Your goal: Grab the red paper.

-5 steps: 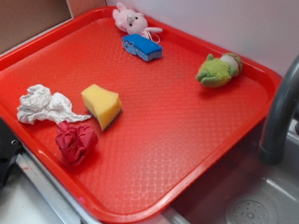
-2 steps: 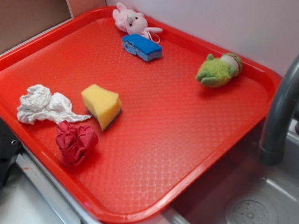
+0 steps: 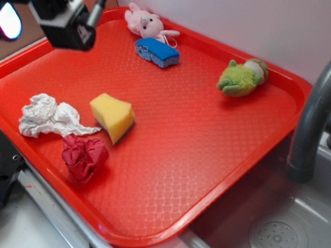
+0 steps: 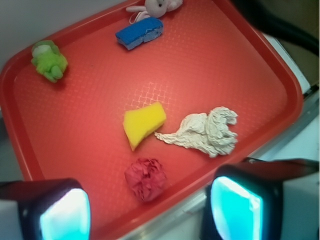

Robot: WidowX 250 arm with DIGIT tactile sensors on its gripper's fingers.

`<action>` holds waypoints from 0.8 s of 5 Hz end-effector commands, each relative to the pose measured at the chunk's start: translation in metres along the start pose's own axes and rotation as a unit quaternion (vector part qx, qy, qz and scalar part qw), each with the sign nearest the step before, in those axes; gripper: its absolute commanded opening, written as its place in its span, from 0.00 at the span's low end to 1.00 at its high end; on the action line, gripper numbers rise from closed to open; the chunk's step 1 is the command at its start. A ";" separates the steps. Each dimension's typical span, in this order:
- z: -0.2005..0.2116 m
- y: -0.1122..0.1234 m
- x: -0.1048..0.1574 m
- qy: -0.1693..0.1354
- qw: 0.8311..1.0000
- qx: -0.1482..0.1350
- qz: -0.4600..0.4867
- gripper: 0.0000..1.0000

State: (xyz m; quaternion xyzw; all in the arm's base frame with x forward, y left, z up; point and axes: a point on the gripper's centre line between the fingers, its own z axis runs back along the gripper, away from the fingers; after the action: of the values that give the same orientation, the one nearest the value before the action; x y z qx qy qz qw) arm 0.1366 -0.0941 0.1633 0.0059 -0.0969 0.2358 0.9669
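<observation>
The red paper (image 3: 83, 157) (image 4: 145, 178) is a wrinkly dark crimson wad near the front left edge of the red tray (image 3: 199, 147). It lies just in front of the yellow sponge (image 3: 112, 116) and beside the white paper wad (image 3: 48, 117). My gripper (image 3: 45, 17) hangs high at the upper left, well apart from the paper. In the wrist view the gripper (image 4: 150, 217) stands open, its cyan-lit pads (image 4: 65, 217) far apart, with the red paper seen far below between them. Nothing is held.
On the tray's far side lie a blue sponge (image 3: 157, 52), a pink plush rabbit (image 3: 144, 22) and a green plush frog (image 3: 242, 77). A grey sink (image 3: 297, 241) with a dark faucet (image 3: 322, 103) is at the right. A brown board (image 3: 21, 11) stands at the left.
The gripper has come into the exterior view from the upper left and moved down and to the right over the tray's far left corner. The objects on the tray have not moved.
</observation>
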 end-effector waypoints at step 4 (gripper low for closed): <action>-0.131 -0.004 -0.021 0.068 0.993 -0.086 -0.051 1.00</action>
State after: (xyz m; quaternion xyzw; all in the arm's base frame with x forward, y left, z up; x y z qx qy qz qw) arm 0.1378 -0.0981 0.0295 -0.0832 -0.0453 0.1730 0.9804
